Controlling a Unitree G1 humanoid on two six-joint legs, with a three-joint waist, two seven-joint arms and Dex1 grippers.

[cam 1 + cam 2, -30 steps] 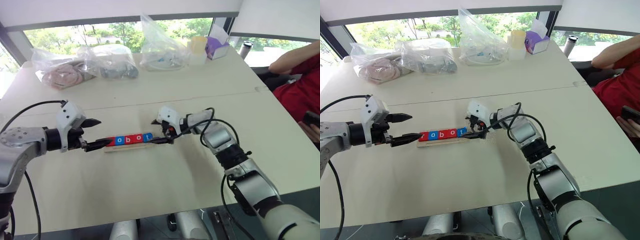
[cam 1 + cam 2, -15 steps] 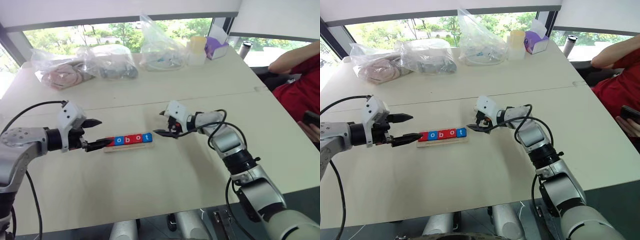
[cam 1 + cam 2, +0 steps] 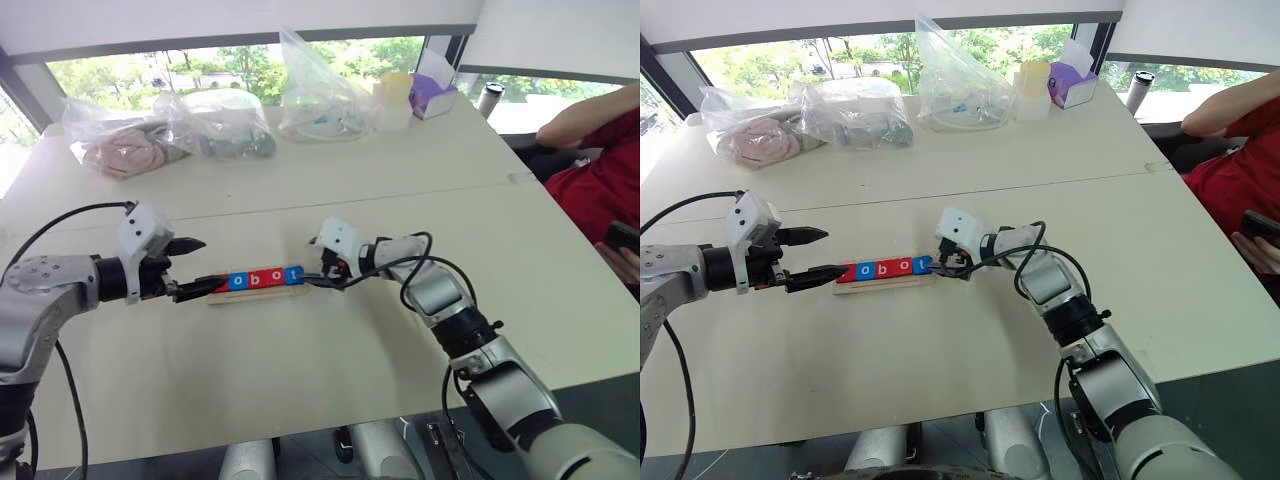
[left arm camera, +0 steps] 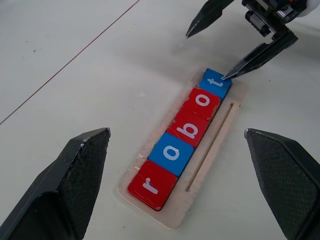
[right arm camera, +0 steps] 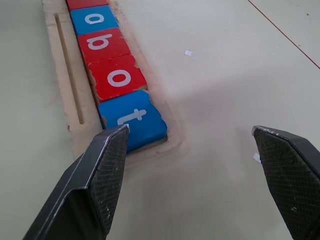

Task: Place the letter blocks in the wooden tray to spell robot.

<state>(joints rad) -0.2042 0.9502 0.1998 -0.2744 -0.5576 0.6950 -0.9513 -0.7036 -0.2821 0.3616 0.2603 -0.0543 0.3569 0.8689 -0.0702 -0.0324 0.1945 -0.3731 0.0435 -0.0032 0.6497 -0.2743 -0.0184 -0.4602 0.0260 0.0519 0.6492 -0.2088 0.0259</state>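
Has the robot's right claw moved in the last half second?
Yes. The right gripper has swung back toward the wooden tray, one fingertip now at the blue t block.

I face a pale table [image 3: 300,380] under daylit windows [image 3: 200,65]; greenery outside, plastic bags [image 3: 320,95] along its far edge.

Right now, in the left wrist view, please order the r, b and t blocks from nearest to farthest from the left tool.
1. r block, red, at the tray end nearest the left tool.
2. b block, red, in the middle of the row.
3. t block, blue, at the far end, by the right tool.
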